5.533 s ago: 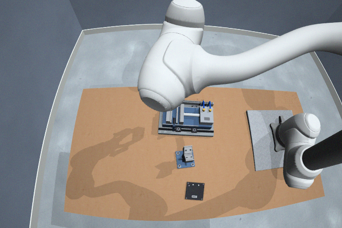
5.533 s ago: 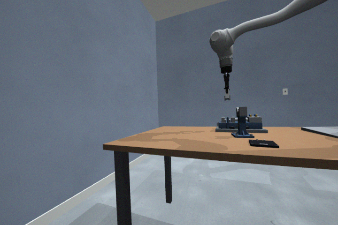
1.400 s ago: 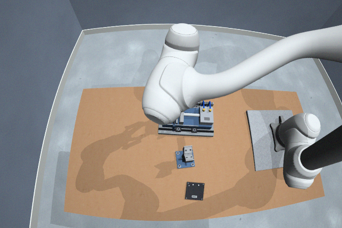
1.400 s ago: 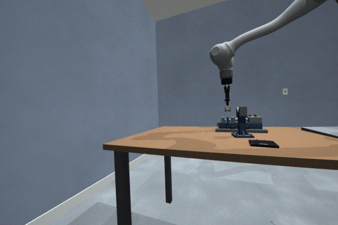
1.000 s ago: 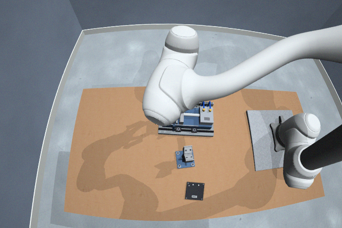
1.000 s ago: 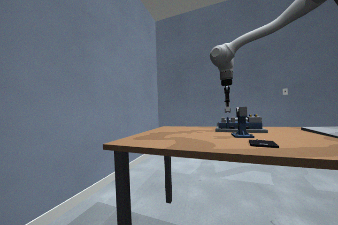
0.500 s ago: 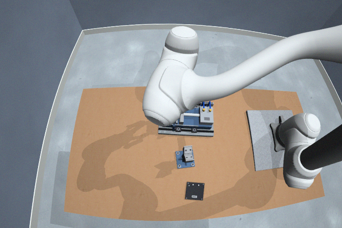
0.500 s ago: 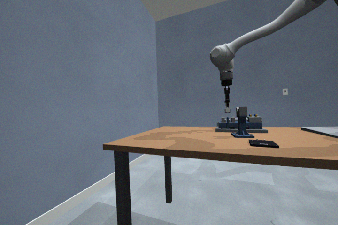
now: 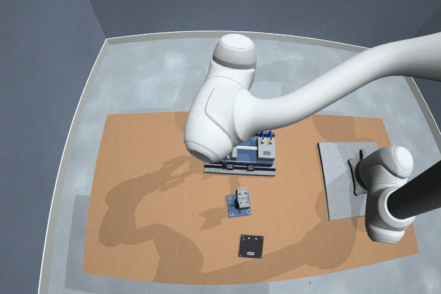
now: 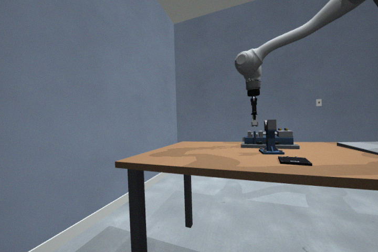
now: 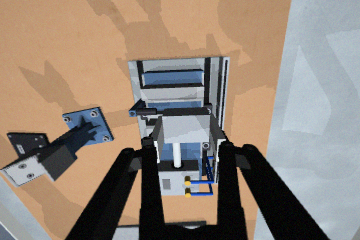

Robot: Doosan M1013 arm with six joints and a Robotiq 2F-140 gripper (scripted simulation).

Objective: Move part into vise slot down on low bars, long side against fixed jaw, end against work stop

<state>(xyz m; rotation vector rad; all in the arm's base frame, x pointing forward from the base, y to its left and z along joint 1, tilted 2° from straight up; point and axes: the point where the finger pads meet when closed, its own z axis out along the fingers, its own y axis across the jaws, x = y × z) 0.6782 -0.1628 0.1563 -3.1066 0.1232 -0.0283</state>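
The gripper is squeezed tight on the part, a small grey block, with one black finger on each side of it. The gripper points straight down, and the part hangs in the air at its tip. From the side, the part is a little above the vise and does not touch it.

Right under the jaws sits the vise, blue and grey, with its air cylinder and two blue hoses at the near end. The vise is open.

A bit off to one side of the jaws stands the V-block on its blue base. Farther out the same way lies the black infeed plate, flat on the table. Above the jaws, the white arm reaches up and away.
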